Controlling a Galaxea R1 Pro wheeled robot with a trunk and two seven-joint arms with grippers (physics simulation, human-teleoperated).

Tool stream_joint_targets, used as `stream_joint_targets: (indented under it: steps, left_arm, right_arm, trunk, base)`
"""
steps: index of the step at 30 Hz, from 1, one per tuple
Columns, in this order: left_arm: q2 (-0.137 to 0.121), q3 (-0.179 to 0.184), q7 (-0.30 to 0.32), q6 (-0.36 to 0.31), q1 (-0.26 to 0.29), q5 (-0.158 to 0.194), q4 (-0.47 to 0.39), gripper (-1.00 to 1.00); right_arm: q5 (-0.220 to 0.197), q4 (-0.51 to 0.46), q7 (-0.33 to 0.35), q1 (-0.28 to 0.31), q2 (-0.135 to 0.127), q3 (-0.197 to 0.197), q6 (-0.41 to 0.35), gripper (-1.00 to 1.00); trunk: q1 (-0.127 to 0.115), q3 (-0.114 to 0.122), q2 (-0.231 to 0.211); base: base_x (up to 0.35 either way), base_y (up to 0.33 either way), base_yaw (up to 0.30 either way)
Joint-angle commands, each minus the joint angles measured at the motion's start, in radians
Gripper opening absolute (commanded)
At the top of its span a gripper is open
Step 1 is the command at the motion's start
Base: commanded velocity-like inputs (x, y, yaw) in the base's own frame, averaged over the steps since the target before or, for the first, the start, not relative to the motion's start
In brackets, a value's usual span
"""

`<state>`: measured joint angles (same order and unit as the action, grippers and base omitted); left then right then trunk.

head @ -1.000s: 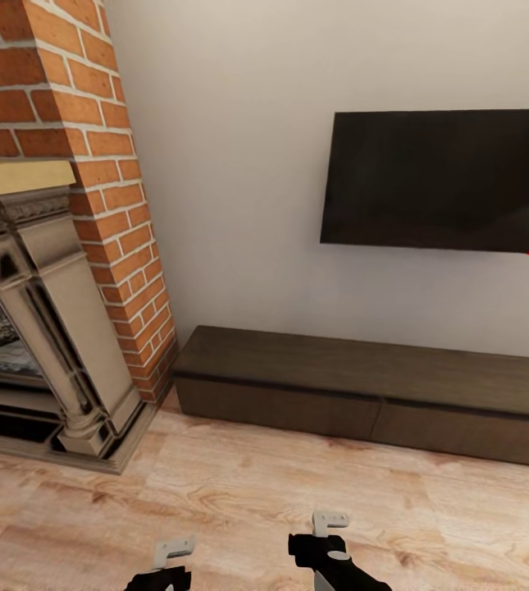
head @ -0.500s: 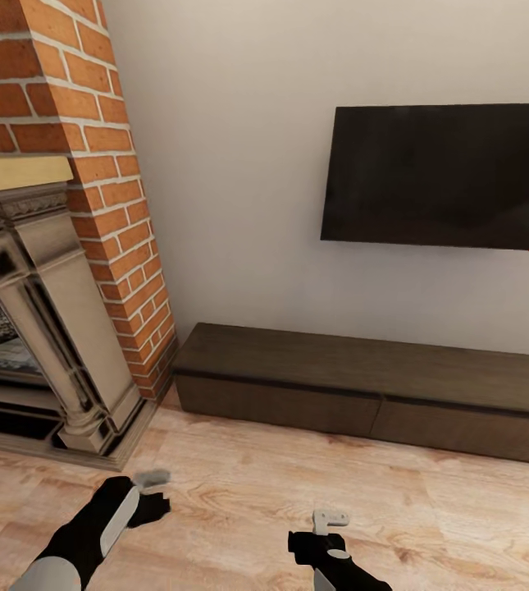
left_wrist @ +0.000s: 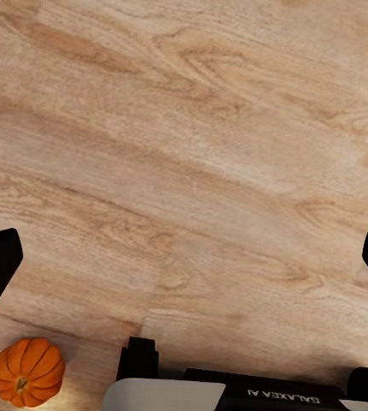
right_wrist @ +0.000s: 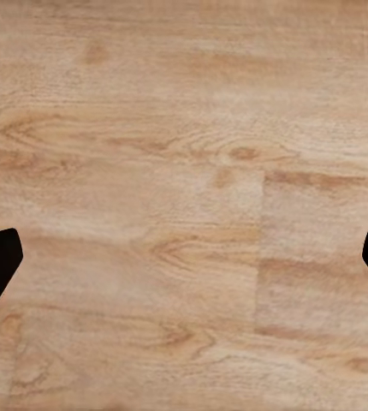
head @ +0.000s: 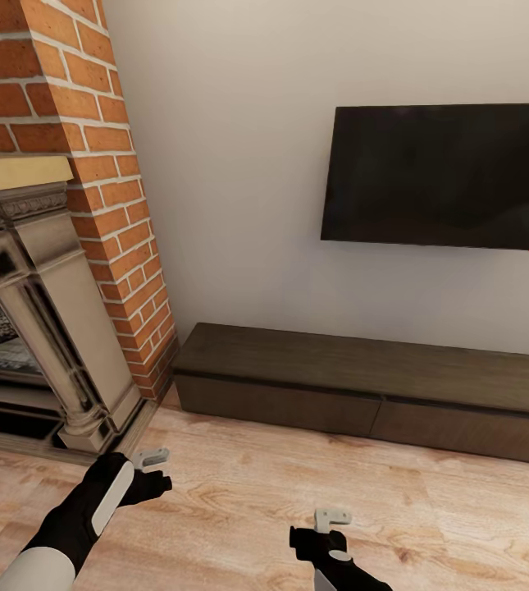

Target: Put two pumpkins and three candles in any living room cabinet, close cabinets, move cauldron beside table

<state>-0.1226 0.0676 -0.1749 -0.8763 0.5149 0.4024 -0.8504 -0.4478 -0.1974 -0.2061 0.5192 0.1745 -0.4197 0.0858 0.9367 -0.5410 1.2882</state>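
Light plank flooring lies before the closed cabinet [head: 362,386], and the left gripper [head: 151,468] has been raised forward with jaws spread wide, like the right gripper [head: 330,525], while one pumpkin [left_wrist: 28,372] rests on the floor below, probably to be grasped next.

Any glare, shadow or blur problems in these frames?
Head view: even flat lighting, sharp; faint reflection and a red speck at the TV's lower right corner. Left wrist view: soft but readable, pale glow under the pumpkin on the floor. Right wrist view: slightly blurred wood grain, no glare.
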Motion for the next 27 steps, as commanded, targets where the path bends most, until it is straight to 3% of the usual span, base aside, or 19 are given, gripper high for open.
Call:
stream_joint_targets:
  steps: [1,13,18,27]
  left_arm:
    - [-0.001,0.004,-0.009,-0.003,0.001,0.01,-0.002,1.0]
    - [0.035,0.003,-0.014,-0.001,0.001,0.01,-0.001,1.0]
    - [0.04,0.022,-0.012,0.001,0.001,0.01,-0.001,1.0]
    - [0.049,0.024,-0.008,0.002,-0.001,0.012,0.0,1.0]
  right_arm:
    - [-0.011,0.001,-0.008,0.001,0.0,-0.007,0.007,1.0]
    - [-0.022,0.003,-0.111,0.001,0.0,0.076,0.01,1.0]
    - [-0.02,0.003,-0.111,0.001,0.0,0.082,0.01,1.0]
    - [-0.023,0.002,-0.091,0.001,0.0,0.084,0.017,1.0]
  trunk:
    - [0.0,-0.001,0.001]
    - [0.0,-0.001,0.001]
    - [0.0,-0.001,0.001]
    - [0.0,-0.001,0.001]
  base:
    - [0.0,0.0,0.0]
    - [0.0,0.0,0.0]
    - [0.0,0.0,0.0]
    - [0.0,0.0,0.0]
